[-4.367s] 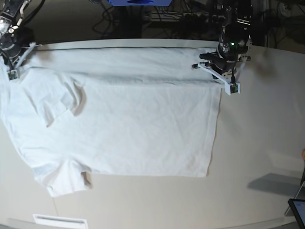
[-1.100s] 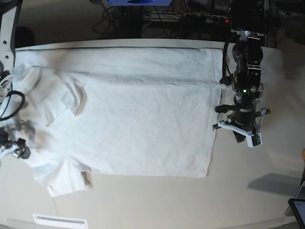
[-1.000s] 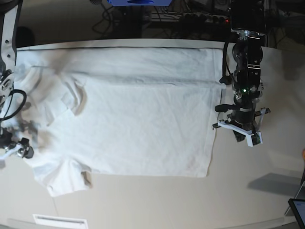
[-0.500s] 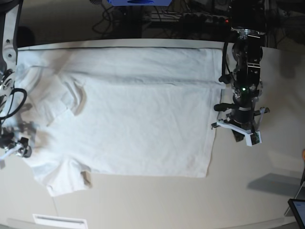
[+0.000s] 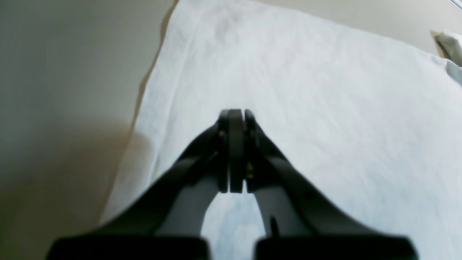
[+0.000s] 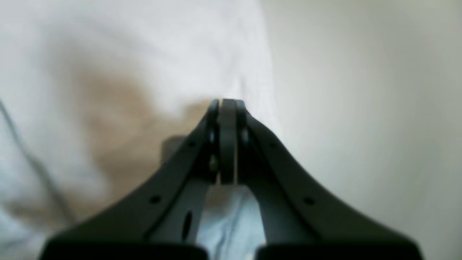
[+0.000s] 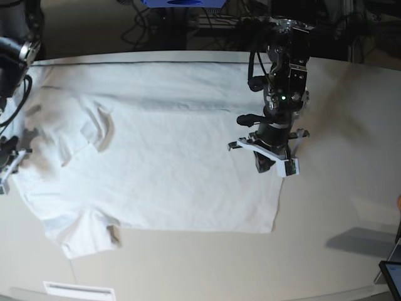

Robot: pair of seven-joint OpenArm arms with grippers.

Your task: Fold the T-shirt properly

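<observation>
The white T-shirt (image 7: 169,157) lies spread flat on the off-white table (image 7: 338,207), its far edge folded over in a long strip and one sleeve at the near left. My left gripper (image 7: 263,164) hovers over the shirt's right side, just inside the hem. In the left wrist view it (image 5: 232,115) is shut with nothing between the fingers, above the cloth (image 5: 325,90). My right gripper (image 7: 7,169) sits at the shirt's left edge. It (image 6: 223,104) is shut at the cloth's border (image 6: 162,43); whether cloth is pinched does not show.
Cables (image 7: 188,25) and a blue object (image 7: 182,3) lie behind the table's far edge. A dark screen corner (image 7: 391,276) shows at the bottom right. A white label (image 7: 78,290) sits by the near edge. Bare tabletop runs right of the shirt.
My left arm has swung left from beside the hem to over the shirt. The right gripper is shut as before and has moved lower along the shirt's left edge.
</observation>
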